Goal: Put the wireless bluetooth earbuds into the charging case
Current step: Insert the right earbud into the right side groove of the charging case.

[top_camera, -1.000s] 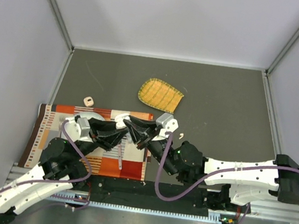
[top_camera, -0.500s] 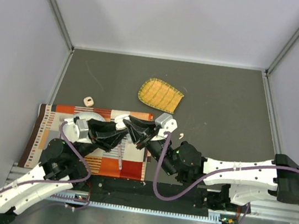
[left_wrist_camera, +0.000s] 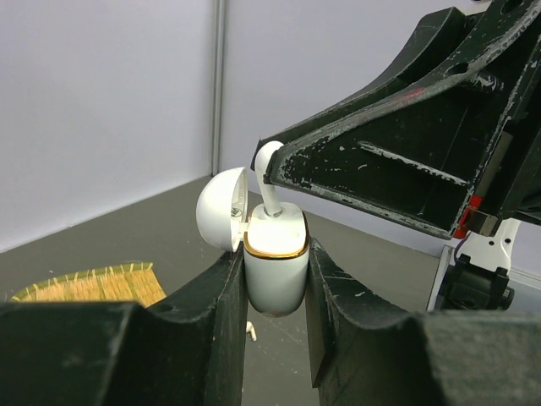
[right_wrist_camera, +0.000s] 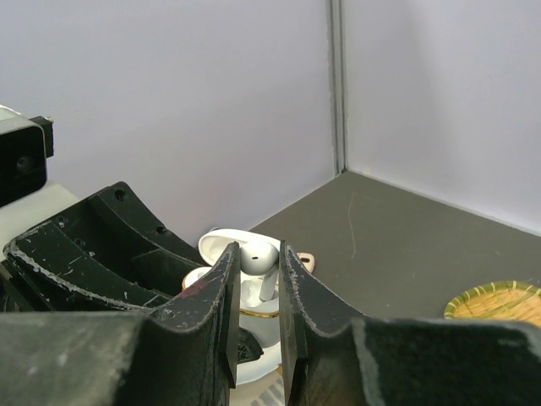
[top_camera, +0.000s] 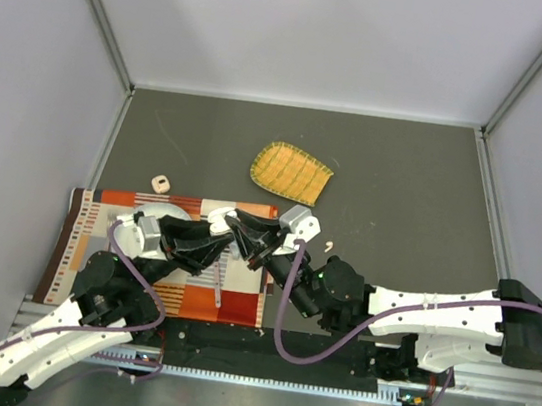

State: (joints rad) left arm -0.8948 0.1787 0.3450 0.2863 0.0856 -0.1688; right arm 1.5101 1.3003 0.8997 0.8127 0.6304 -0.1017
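Observation:
The white charging case (left_wrist_camera: 275,264) with a gold rim is clamped between the fingers of my left gripper (left_wrist_camera: 273,283), held above the table with its lid (left_wrist_camera: 221,208) swung open. My right gripper (right_wrist_camera: 256,269) is shut on one white earbud (right_wrist_camera: 259,256). The earbud's stem (left_wrist_camera: 270,188) points down into the case's opening. In the top view the two grippers meet over the cloth, left gripper (top_camera: 224,242) and right gripper (top_camera: 240,236). Another earbud (top_camera: 329,245) lies loose on the dark table to the right, seen small under the case in the left wrist view (left_wrist_camera: 250,331).
A striped orange and brown cloth (top_camera: 169,285) lies under the grippers, with a thin pale stick (top_camera: 218,286) on it. A yellow woven mat (top_camera: 292,172) sits further back. A small beige piece (top_camera: 160,183) rests at the left. Grey walls stand close around the table.
The right gripper with its earbud has edged slightly left, toward the case. The left gripper and the case have stayed put.

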